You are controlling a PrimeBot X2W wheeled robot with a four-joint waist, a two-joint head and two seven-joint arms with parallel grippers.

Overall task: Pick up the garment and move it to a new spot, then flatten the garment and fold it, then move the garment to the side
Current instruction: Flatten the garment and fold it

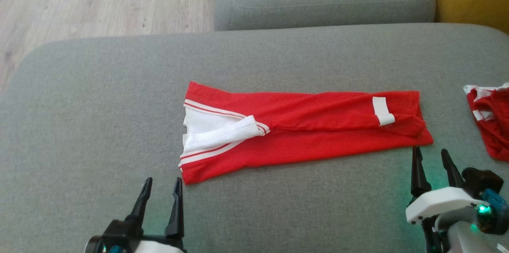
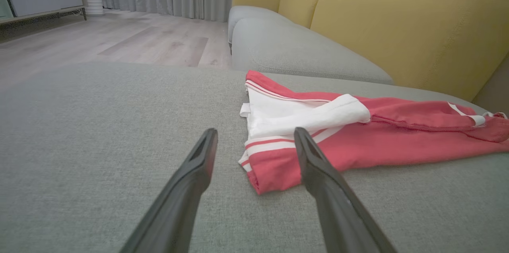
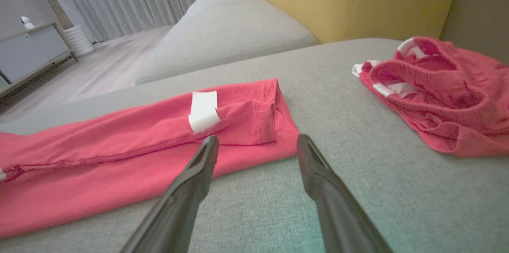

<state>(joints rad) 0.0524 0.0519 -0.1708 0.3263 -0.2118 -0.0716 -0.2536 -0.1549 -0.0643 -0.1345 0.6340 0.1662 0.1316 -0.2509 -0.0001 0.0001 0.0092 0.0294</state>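
- While the left gripper hovers with its fingers spread apart and empty, the red garment, folded into a long strip on the grey cushion, has its white-striped end just ahead of the right-hand fingertip.
- The right gripper also has its fingers spread and empty, with the strip's other end just beyond its left fingertip.
- A second red garment lies crumpled to the right of those fingers, apart from the strip.
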